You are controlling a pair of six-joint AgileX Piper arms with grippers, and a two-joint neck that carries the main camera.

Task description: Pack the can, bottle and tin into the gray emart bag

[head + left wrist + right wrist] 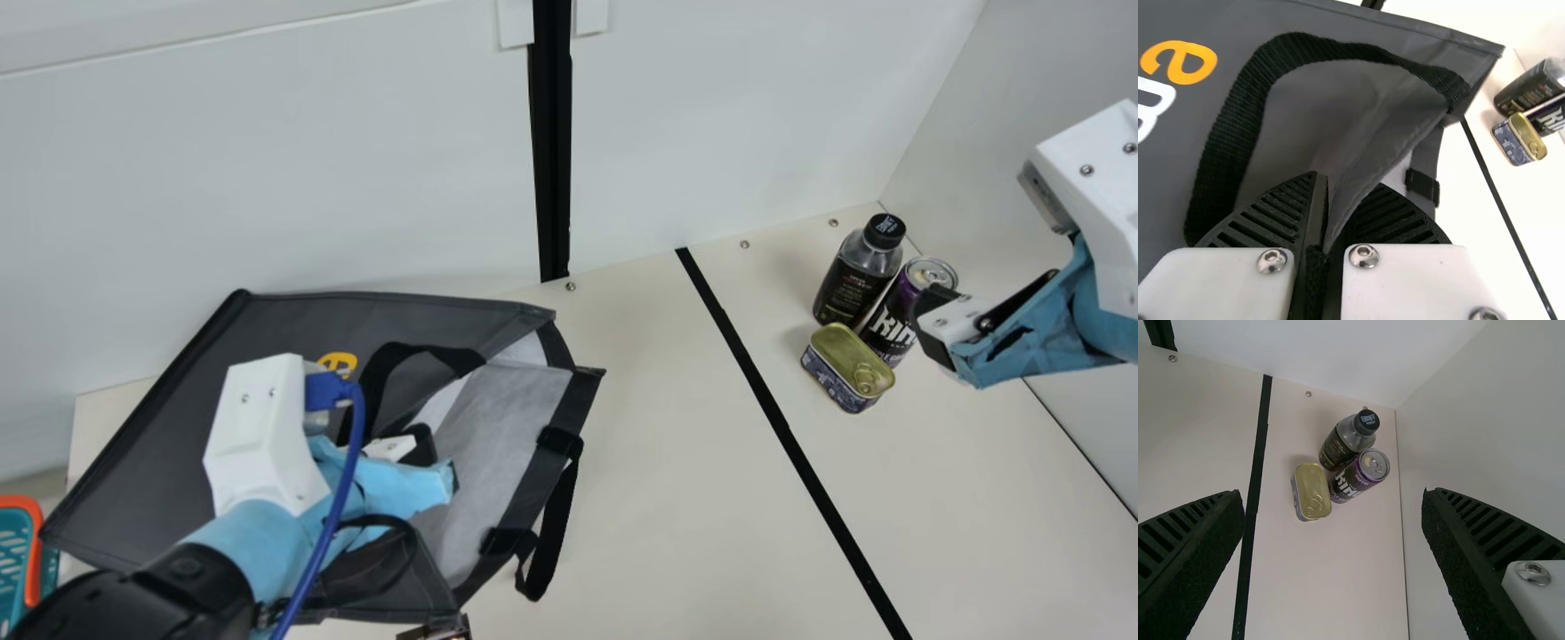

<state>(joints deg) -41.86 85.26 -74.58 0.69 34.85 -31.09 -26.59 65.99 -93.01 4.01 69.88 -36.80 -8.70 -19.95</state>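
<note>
As the left pincer (440, 458) nips a fold of the gray emart bag (213, 347), here's the right pincer (941, 333) spread wide, bottle (853, 280) and can (893, 320) upright, tin (847, 364) right beside them, on the worktop (676, 444), well apart from the bag.

- Left gripper (442, 464): black ribbed fingers (1275, 213); white plates (1218, 277) with round-headed screws (1272, 261) at their base.
- Behind it: light-blue wrapping (253, 538), angular white housing (267, 436), blue cable (348, 480), black arm joint (178, 591).
- Right gripper (942, 342): black ribbed fingers (1188, 540); blue wrapping (1022, 356) and screwed white casing (1098, 196) behind.
</note>
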